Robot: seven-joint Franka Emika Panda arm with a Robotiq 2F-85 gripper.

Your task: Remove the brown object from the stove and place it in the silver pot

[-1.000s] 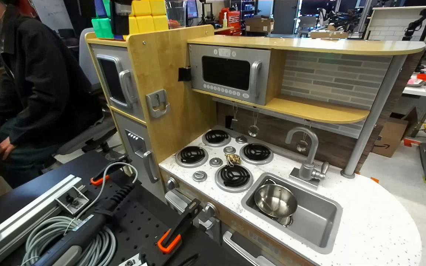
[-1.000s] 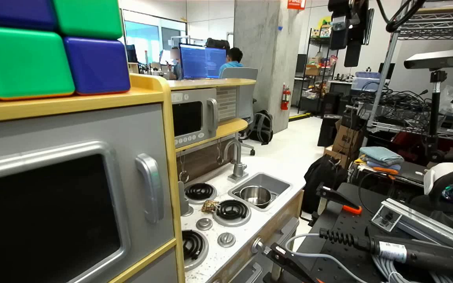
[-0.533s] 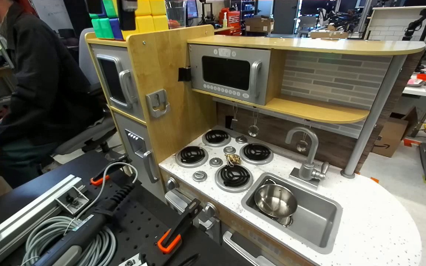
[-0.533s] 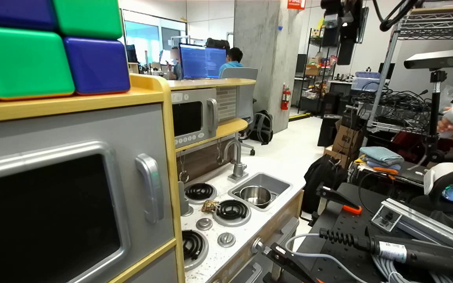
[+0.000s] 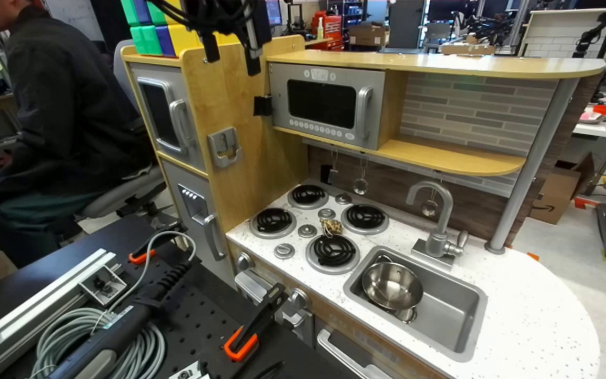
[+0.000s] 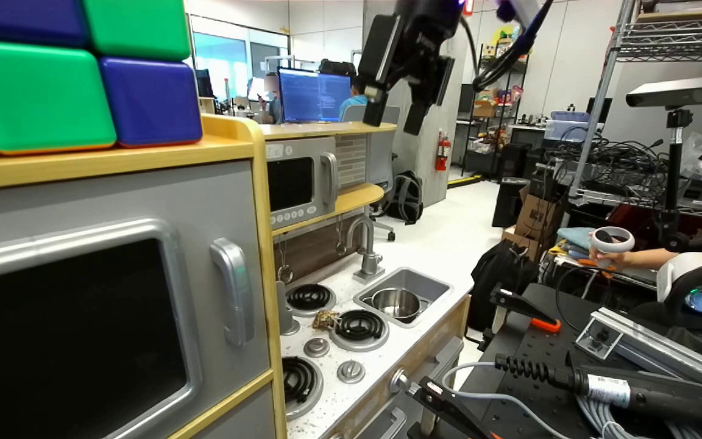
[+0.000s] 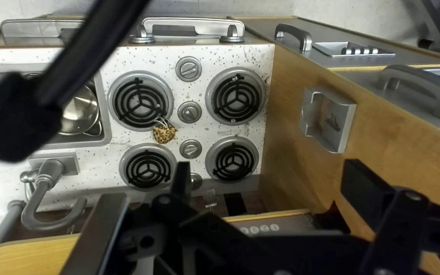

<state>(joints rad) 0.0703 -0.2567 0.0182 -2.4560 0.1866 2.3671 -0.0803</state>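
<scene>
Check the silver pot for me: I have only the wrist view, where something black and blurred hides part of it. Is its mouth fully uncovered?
Observer: Yes. In an exterior view the whole mouth of the silver pot shows, uncovered.
Operator: How high are the jaws?
Observer: In both exterior views they stand open, well above the level of the stove.
Operator: I mean to swing over to the leopard-print object. Anybody near the tall cabinet?
Observer: In an exterior view a person in a dark jacket sits on its far side from the stove; how close, I cannot tell.
</scene>
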